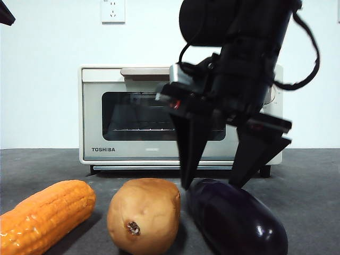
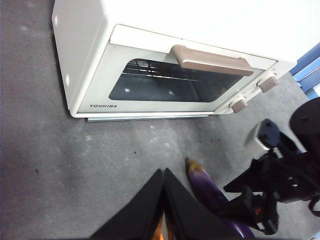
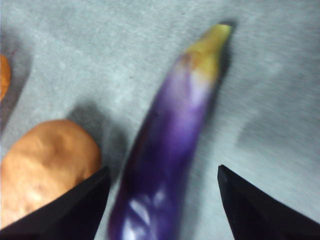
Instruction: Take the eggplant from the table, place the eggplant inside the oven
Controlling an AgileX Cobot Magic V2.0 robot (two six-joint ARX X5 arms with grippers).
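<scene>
Three items lie in a row on the dark grey table point(image 1: 313, 175) in front of the oven point(image 1: 101, 114): an orange corn cob point(image 1: 45, 215), a tan pear point(image 1: 143, 215) and the eggplant point(image 1: 236, 218), which lies just beside the pear with its yellowish stem tip pointing toward the oven. My right end effector point(image 1: 212, 186) hangs directly over the eggplant, jaws spread wide, one tip on each side of the purple body and close above it, not gripping it. My left end effector point(image 2: 163, 172) waits off to the side with its jaws pressed together, holding nothing. The oven door is closed, its wire rack visible through the glass.
</scene>
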